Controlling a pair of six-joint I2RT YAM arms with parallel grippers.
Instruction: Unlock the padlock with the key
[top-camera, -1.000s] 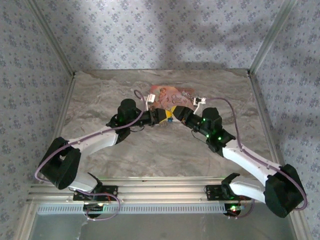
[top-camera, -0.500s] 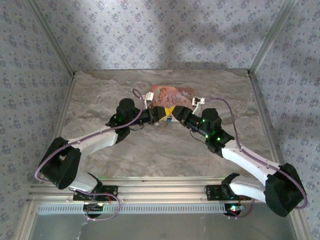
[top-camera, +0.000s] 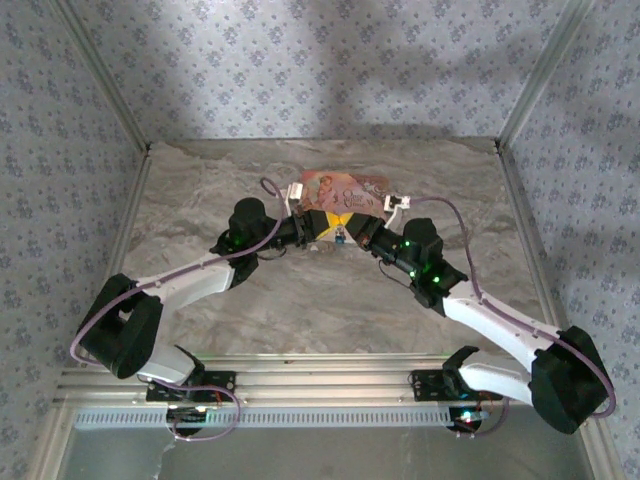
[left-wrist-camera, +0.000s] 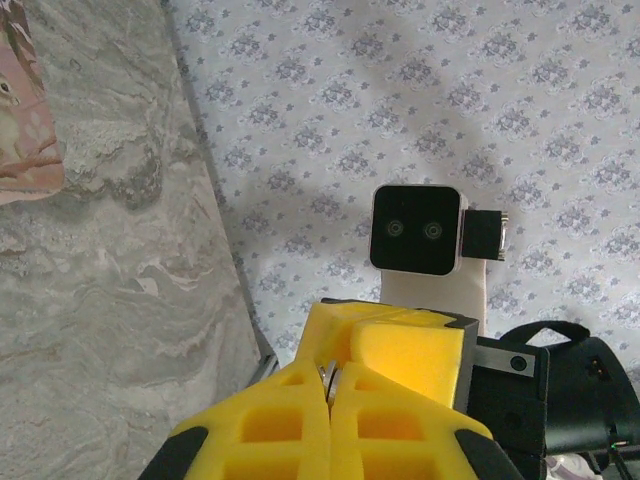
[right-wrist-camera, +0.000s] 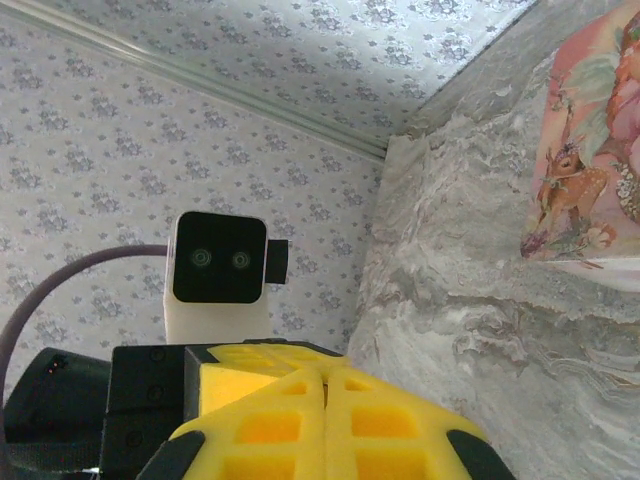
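The left gripper (top-camera: 316, 229) and the right gripper (top-camera: 354, 227) both have their yellow fingers pressed tight together, their tips meeting nose to nose; whether either pinches anything cannot be told. The padlock (top-camera: 341, 238) shows as a tiny dark blue-green speck right at that meeting point, on the near side of the tips and a shade closer to the right gripper, too small to make out shackle or keyhole. Just beyond both tips lies the pink floral box (top-camera: 345, 187), far larger than the padlock, flat on the marbled table (top-camera: 300, 300).
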